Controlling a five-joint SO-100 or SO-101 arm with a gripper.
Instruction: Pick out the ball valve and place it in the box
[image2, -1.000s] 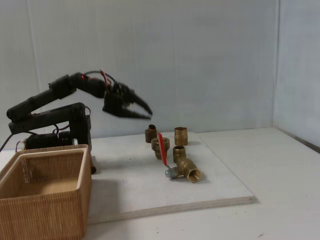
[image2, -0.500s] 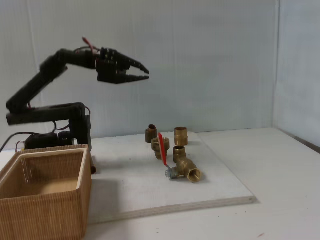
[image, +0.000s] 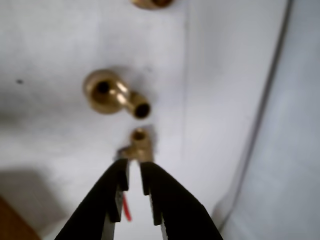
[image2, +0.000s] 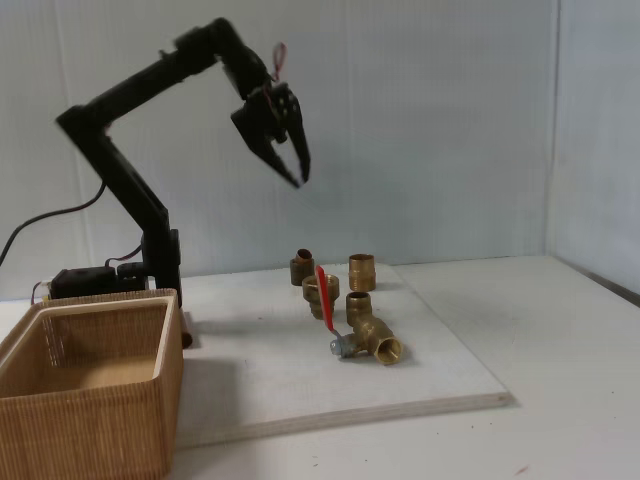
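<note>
Ribbing, fine and corrugated, is seen on the tan open-top box (image2: 90, 385) at the lower left of the fixed view. Beyond it, a pale flat board (image2: 300, 385) is laid on the table (image2: 570, 400). The ball valve (image2: 362, 338), brass with a thin red lever, lies mid-board, short brass fittings (image2: 332, 280) clustered just behind. Open board remains toward the front edge. High above, the jaws (image2: 300, 176) are held nearly closed, empty, a narrow gap seen in the wrist view (image: 134, 170).

Bare test bench: white board (image2: 300, 385), blank walls (image2: 420, 120)
</note>
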